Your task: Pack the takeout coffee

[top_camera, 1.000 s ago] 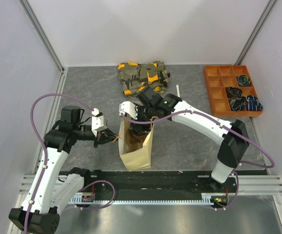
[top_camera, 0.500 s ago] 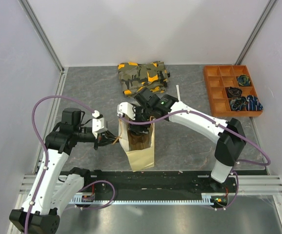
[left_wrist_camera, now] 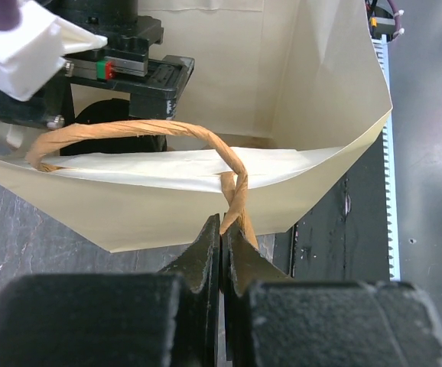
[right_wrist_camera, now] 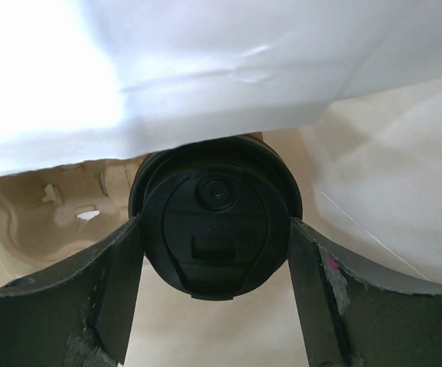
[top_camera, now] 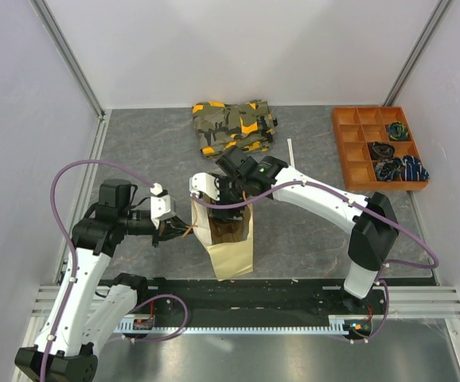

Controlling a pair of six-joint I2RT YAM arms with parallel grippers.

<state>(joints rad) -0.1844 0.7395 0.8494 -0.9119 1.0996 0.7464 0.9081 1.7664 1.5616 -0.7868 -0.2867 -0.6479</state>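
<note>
Nearest the arms, a tan paper bag (top_camera: 234, 253) stands open on the grey desk (top_camera: 309, 231), roughly at the middle. Just to its left, the left claw (left_wrist_camera: 222, 229) is pinched tight on the bag's twisted paper handle (left_wrist_camera: 129, 134), its two fingers pressed together with the cord between them, holding that side of the mouth up.

The right claw (right_wrist_camera: 213, 229) reaches down into the bag from the far side. Its fingers are spread wide and pressed against either side of the round black lid (right_wrist_camera: 215, 210) of the takeout coffee (right_wrist_camera: 215, 252), so the cup is gripped inside the bag. From above, the right wrist and the bag's wall hide the cup. In the right wrist view a pale fold of bag paper overhangs the lid, and a brown pulp tray (right_wrist_camera: 45, 206) lies just left of the cup.

Farther back, a white stick (top_camera: 290, 150) lies on the desk. At the far edge sits a folded camouflage cloth (top_camera: 234, 126). At the far right is an orange tray (top_camera: 349, 147) with small dark items in its right-hand compartments.
</note>
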